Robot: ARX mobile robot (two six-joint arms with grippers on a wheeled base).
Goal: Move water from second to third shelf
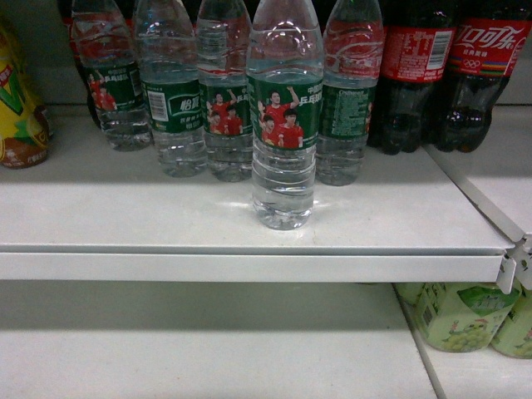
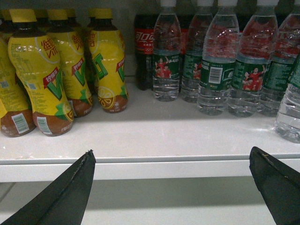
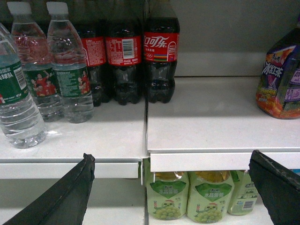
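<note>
Since neither arm shows in the head view, geometry has to come from the wrist cams: white shelf (image 1: 249, 224) carries a row of identical green-label waters at the back, with one water bottle (image 1: 284, 116) standing alone, upright, pulled forward of the row toward the front lip, roughly centre of the head frame. Colas (image 1: 453, 75) sit to its right, yellow tea bottles (image 2: 47, 75) well off to the left. Bottle's long axis is vertical, so a horizontal side-on pinch around the body fits. From the left gripper (image 2: 171, 187) that forward bottle is at the far right edge of view; from the right gripper (image 3: 171, 187) it's at the far left, mostly in the upper half, looking closer. My read: right arm is marginally nearer, but it's close to a tie. Both grippers sit below shelf-lip height, jaws spread wide, nothing between them. Either arm needs to rise and shift inward before closing. Lower shelf, with green drinks (image 3: 187, 197), is the likely drop zone
</note>
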